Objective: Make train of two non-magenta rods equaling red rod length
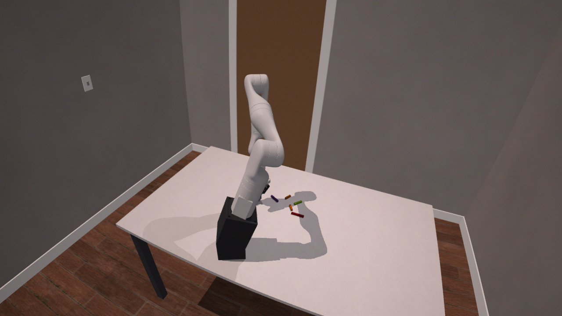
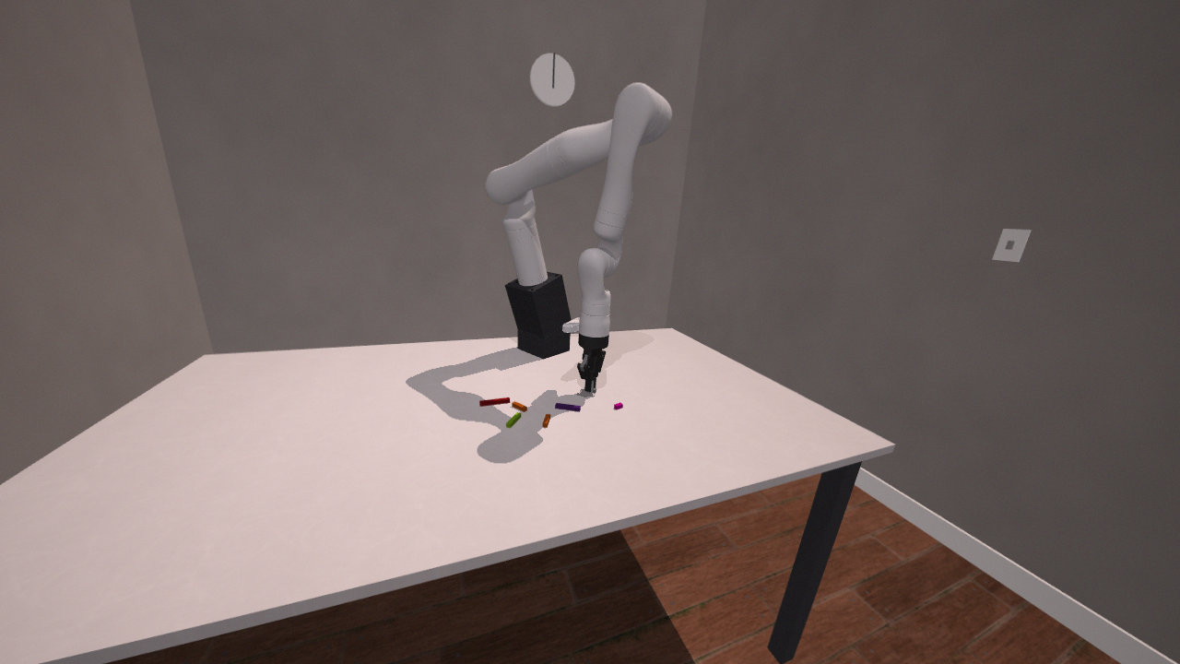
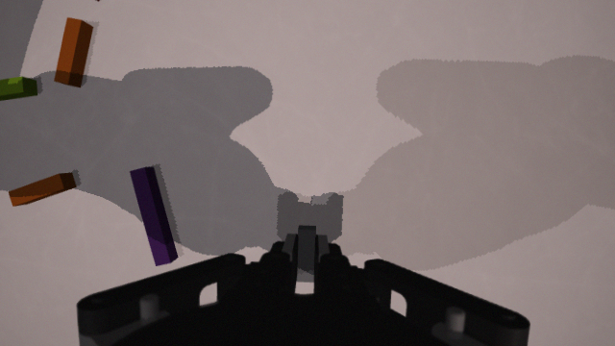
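"What is new for your train, and how does your pincer stand?"
"Your black two-finger gripper [image 1: 260, 198] [image 2: 589, 387] [image 3: 307, 250] is clenched on what reads as a short grey rod [image 3: 307, 257], seen between its tips in the wrist view. With the rod in grip, you are probably at the placing stage; whether it touches the table, you cannot tell."
"Its partner?"
"Grey plus orange matches your long red rod [image 1: 297, 214] [image 2: 495, 402]. You have two: an orange rod near the red one [image 1: 290, 207] [image 2: 519, 406] [image 3: 72, 53] and an orange rod nearer the purple [image 1: 287, 196] [image 2: 546, 420] [image 3: 43, 188]. Neither is in a train yet. Align the grey with one, end to end; a nudge could skew it. Keep your lime rod [image 1: 297, 202] [image 2: 513, 420] [image 3: 16, 88], purple rod [image 1: 274, 199] [image 2: 567, 407] [image 3: 154, 216] and small magenta rod [image 2: 618, 406] apart."
"Any writing?"
"You can read no brand or label; your round white wall clock [image 2: 551, 78] shows no legible numerals."
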Action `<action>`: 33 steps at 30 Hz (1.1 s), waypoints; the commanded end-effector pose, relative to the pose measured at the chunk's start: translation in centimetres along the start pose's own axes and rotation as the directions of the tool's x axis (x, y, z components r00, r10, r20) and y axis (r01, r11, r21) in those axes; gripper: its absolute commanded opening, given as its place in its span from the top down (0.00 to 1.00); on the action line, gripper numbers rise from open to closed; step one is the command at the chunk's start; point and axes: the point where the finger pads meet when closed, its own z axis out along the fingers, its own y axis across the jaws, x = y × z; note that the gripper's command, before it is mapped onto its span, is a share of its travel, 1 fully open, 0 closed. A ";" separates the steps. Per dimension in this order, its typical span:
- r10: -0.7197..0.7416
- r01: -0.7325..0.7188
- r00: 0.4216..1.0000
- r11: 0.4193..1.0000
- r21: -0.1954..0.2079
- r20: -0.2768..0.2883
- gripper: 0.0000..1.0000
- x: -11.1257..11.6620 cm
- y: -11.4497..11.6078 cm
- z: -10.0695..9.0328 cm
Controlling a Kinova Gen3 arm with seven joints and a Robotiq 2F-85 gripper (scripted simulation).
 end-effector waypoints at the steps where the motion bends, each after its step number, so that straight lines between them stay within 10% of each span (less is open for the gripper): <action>1: 0.000 0.000 1.000 1.000 0.000 -0.002 0.95 0.1 0.0 0.3; 33: 0.000 0.000 1.000 1.000 0.000 -0.002 0.95 0.1 0.0 0.9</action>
